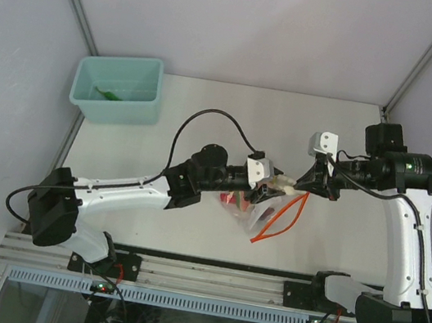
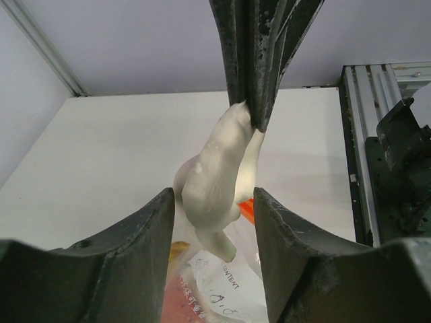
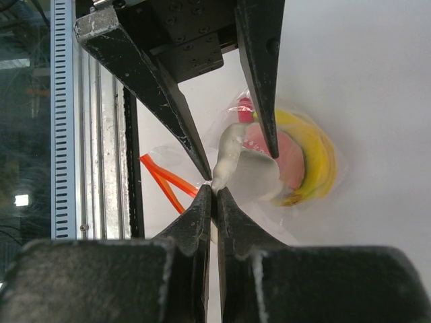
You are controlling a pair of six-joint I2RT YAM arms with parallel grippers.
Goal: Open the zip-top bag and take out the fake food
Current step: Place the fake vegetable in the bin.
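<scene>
Banana [image 3: 320, 153], red piece [image 3: 293, 161] in zip-top bag [image 1: 259, 216], green piece [image 1: 109, 95] in teal bin [image 1: 85, 102], right gripper [image 3: 214, 191] pinching whitish piece [image 2: 212, 178], left gripper [image 2: 214, 196] splayed astride it, contact unclear

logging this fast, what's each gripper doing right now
left gripper: open, straddling the white piece, not clamped on it.
right gripper: shut on the white piece's tip.
</scene>
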